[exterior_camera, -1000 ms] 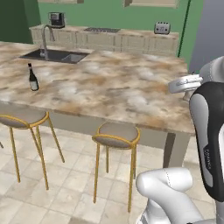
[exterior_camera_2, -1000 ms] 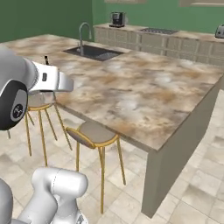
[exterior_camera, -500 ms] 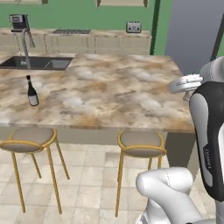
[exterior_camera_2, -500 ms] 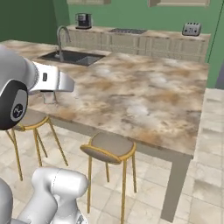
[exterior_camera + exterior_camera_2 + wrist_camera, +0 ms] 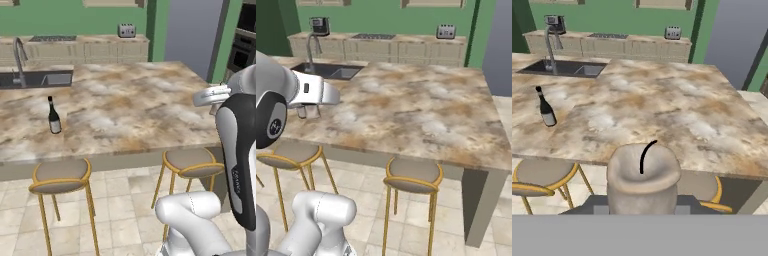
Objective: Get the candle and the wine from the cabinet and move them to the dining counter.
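Two-finger gripper (image 5: 642,207) is clamped on the stubby pale grey-white candle (image 5: 643,175), short of the beige-brown marbled dining counter (image 5: 662,110); the dark glass wine bottle (image 5: 545,107) stands upright on that slab, near its steel sink (image 5: 564,68).

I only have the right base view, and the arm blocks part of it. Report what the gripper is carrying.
Observer: The gripper is shut on the candle, wick up, as the hand view shows.
Operator: Locate the wine.
Observer: The wine stands upright on the dining counter, apart from the candle.
Operator: Pin down its spot on that counter.
Observer: It is near the front edge, roughly above a stool and short of the sink.
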You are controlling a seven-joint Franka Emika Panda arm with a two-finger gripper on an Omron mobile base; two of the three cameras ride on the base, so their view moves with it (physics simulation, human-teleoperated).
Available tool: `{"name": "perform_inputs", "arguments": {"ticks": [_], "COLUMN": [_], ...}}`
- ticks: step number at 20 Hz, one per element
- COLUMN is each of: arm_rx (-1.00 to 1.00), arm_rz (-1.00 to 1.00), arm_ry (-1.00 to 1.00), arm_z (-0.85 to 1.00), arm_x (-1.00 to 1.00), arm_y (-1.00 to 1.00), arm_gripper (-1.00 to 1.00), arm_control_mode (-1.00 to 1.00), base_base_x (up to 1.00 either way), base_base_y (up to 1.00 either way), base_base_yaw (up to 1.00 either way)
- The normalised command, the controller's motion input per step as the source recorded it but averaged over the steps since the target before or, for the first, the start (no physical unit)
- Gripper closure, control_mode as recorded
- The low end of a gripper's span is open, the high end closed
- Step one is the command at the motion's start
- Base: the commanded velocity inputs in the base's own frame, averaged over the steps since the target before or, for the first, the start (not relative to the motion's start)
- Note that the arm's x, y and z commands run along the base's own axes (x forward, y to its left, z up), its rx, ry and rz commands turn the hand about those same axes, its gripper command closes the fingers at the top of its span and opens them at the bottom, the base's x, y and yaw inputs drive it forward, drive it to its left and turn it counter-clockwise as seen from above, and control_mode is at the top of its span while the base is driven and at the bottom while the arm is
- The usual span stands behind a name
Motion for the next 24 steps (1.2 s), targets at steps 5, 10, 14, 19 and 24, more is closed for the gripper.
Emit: {"name": "perform_inputs", "arguments": {"ticks": [5, 10, 14, 19, 24], "arm_rx": [0.00, 0.00, 0.00, 0.00, 0.00], "arm_rz": [0.00, 0.00, 0.00, 0.00, 0.00], "arm_ry": [0.00, 0.00, 0.00, 0.00, 0.00], "arm_z": [0.00, 0.00, 0.00, 0.00, 0.00], "arm_x": [0.00, 0.00, 0.00, 0.00, 0.00], "arm_y": [0.00, 0.00, 0.00, 0.00, 0.00], "arm_gripper": [1.00, 1.00, 1.00, 1.00, 1.00], "arm_control_mode": [1.00, 1.00, 1.00, 1.00, 1.00], "base_base_x": [0.37, 0.62, 0.52, 0.34, 0.38], "base_base_y": [0.47, 0.38, 0.53, 0.45, 0.49], "base_base_yaw": [-0.30, -0.19, -0.14, -0.02, 0.00]}}
